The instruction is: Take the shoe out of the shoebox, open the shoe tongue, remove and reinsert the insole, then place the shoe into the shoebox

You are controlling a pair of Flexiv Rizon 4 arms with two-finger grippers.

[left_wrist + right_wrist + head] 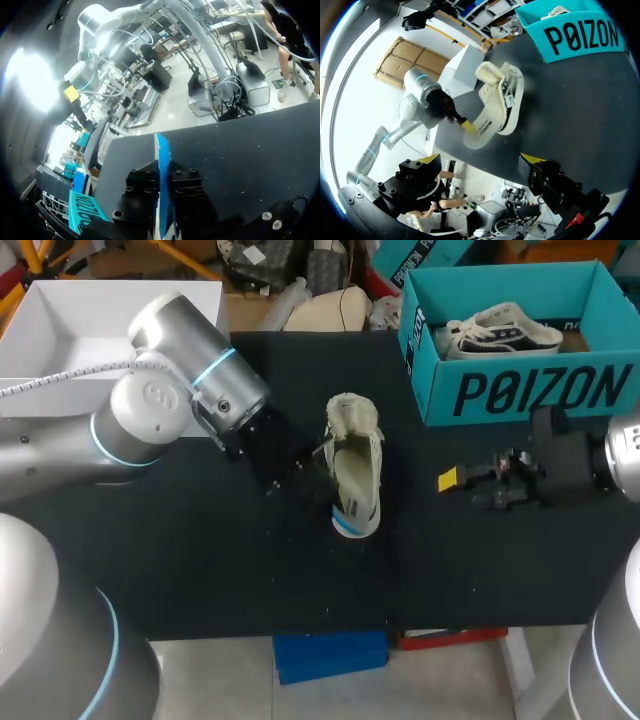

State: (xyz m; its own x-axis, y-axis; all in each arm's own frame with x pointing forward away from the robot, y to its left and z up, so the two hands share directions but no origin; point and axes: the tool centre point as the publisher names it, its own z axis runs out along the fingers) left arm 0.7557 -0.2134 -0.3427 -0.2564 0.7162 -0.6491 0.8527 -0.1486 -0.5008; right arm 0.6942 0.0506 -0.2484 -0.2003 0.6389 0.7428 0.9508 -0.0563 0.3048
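A cream shoe [356, 472] lies mid-table, its opening facing up. My left gripper [318, 472] is at the shoe's left side near the heel. In the left wrist view its black fingers [145, 187] press together on a thin blue-and-white edge of the shoe's insole. The right wrist view shows the shoe [497, 102] with the left gripper's yellow tip gripping its insole, which sticks out. My right gripper [450, 480] stands open to the right of the shoe, holding nothing; it [481, 159] shows wide apart in its own view. The teal shoebox [520, 390] stands at the back right.
A second shoe [505, 330], white and dark, lies inside the teal shoebox. A white open box [80, 330] stands at the back left. The black table top [250, 570] runs bare along its front.
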